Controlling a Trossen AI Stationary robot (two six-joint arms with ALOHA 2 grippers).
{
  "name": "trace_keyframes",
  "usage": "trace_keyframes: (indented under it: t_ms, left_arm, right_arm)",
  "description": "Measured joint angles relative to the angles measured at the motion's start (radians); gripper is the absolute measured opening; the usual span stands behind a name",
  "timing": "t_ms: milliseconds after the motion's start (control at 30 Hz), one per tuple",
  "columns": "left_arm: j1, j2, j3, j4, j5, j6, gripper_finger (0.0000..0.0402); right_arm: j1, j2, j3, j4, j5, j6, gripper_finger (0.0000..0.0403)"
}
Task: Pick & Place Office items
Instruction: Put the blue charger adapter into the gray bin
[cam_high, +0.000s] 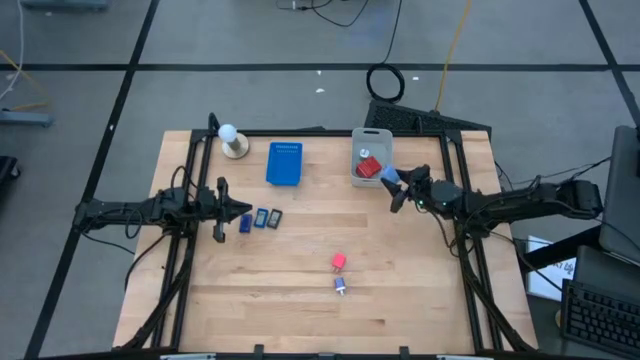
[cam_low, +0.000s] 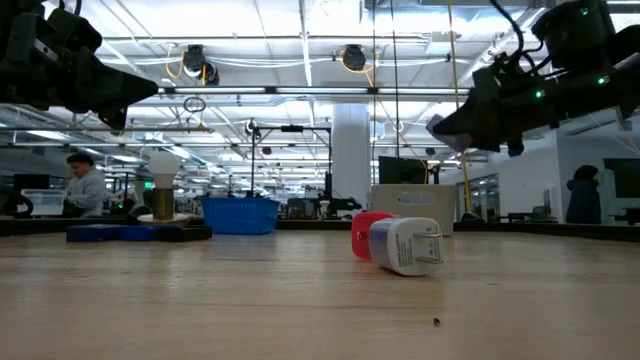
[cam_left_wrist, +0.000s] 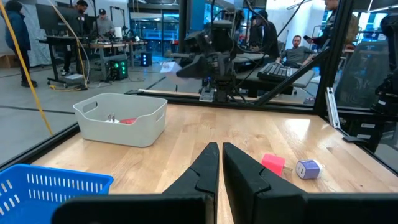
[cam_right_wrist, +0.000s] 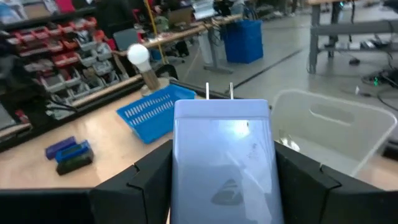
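Note:
My right gripper (cam_right_wrist: 222, 163) is shut on a light-blue plug block (cam_high: 389, 177) with two metal prongs, just off the near right corner of the grey bin (cam_high: 371, 157). A red piece (cam_high: 368, 167) lies inside the bin. On the table lie a red block (cam_high: 339, 262) and a small white-and-blue piece (cam_high: 341, 286), and three dark-blue and grey rectangles (cam_high: 261, 219) form a row. My left gripper (cam_left_wrist: 221, 160), shut and holding nothing, hovers just left of that row (cam_high: 222, 212). My right gripper pinches the light-blue plug block between its two fingers (cam_right_wrist: 146, 177), one on each side face (cam_right_wrist: 182, 165). The prongs (cam_right_wrist: 219, 91) point away from the wrist. The block is lifted clear of the table, beside the bin.
A flat blue tray (cam_high: 284, 163) and a white ball on a round base (cam_high: 232, 141) stand near the far edge, left of the bin. Bare wood lies between the arms and along the near edge. People and desks show beyond the table.

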Motion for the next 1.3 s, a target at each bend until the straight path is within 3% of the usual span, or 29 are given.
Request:
trace_keyframes:
  t_ms: [267,433,633,767,1067,1300]
  left_arm:
    - [0.0,0.0,0.0,0.0,0.0,0.0,0.0021]
    - [0.0,0.0,0.0,0.0,0.0,0.0,0.0021]
    - [0.0,0.0,0.0,0.0,0.0,0.0,0.0021]
    - [0.0,0.0,0.0,0.0,0.0,0.0,0.0021]
    - [0.0,0.0,0.0,0.0,0.0,0.0,0.0021]
    - [0.0,0.0,0.0,0.0,0.0,0.0,0.0021]
  right_arm:
    - [-0.103,0.151,0.032,-0.004,-0.032,0.038,0.0214]
    - [-0.206,0.234,0.161,-0.082,-0.217,0.03,0.0214]
    - [-0.314,0.334,0.352,-0.294,-0.247,-0.06,0.0214]
    - [-0.374,0.403,0.43,-0.322,-0.316,-0.074,0.0214]
    - [-0.479,0.563,0.463,-0.308,-0.301,-0.055,0.0214]
    - [-0.489,0.627,0.465,-0.269,-0.285,-0.049,0.0215]
